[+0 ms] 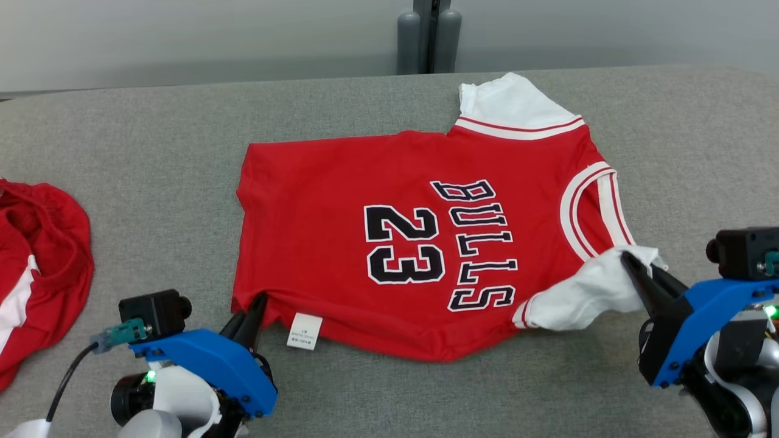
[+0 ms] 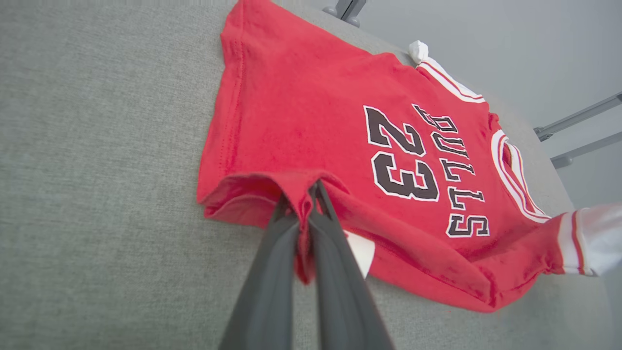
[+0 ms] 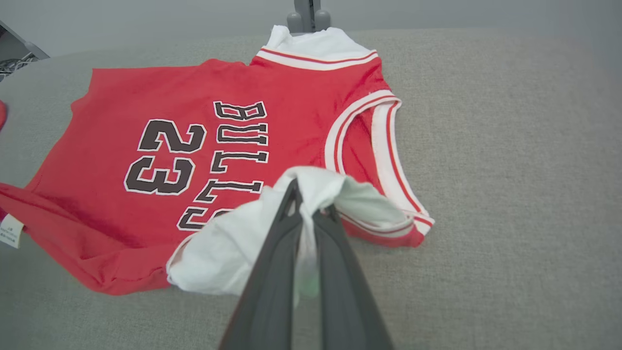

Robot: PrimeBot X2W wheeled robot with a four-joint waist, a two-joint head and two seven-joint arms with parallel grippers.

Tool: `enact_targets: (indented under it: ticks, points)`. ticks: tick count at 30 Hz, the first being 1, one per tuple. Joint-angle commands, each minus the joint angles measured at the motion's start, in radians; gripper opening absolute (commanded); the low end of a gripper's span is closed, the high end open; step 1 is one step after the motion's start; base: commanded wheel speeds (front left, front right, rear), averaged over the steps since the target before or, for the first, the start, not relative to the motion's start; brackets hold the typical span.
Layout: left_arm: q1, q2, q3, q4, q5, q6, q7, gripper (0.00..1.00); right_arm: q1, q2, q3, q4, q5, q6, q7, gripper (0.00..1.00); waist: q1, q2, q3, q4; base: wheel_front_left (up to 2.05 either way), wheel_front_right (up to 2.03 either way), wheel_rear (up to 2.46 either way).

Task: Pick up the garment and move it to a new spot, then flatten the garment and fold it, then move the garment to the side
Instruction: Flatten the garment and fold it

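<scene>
Jersey [image 1: 341, 201], one, pinched at hem [image 1: 243, 255] by left hand [image 1: 258, 299], sleeve [image 1: 584, 292] by right hand [image 1: 627, 258].

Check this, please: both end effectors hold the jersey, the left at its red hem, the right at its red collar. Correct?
No: the right end effector holds the white sleeve, not a red collar; the right wrist view shows it. The rest is correct.

Red jersey [image 1: 341, 243], hem [image 1: 244, 243] in left end effector [image 1: 258, 301], sleeve [image 1: 584, 298] in right end effector [image 1: 630, 258]
</scene>
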Motion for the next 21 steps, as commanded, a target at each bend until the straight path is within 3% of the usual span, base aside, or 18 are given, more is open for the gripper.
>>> enact_targets:
  ticks: [1,19,20,21]
  points:
    - [-0.027,-0.004,0.011,0.009,-0.006,-0.005,0.004,0.00,-0.039,-0.003,0.000,0.012,-0.014,0.000,-0.006,0.00,-0.0001,-0.0001,0.012,0.006,0.00,0.00,0.00]
    - [-0.187,-0.050,0.013,0.185,-0.002,-0.016,0.008,0.00,-0.289,-0.003,-0.040,0.265,0.013,0.000,-0.087,0.00,-0.0001,-0.0001,0.085,0.019,0.00,0.00,0.00]
    - [-0.193,-0.052,0.014,0.192,0.002,-0.013,0.001,0.27,-0.299,-0.003,-0.038,0.280,0.025,0.000,-0.096,0.03,-0.0001,-0.0001,0.087,0.020,0.00,0.00,0.00]
    - [-0.199,-0.055,0.017,0.200,0.007,-0.010,-0.007,0.81,-0.307,-0.002,-0.036,0.295,0.040,0.000,-0.107,0.50,-0.0001,-0.0001,0.089,0.021,0.00,0.00,0.00]
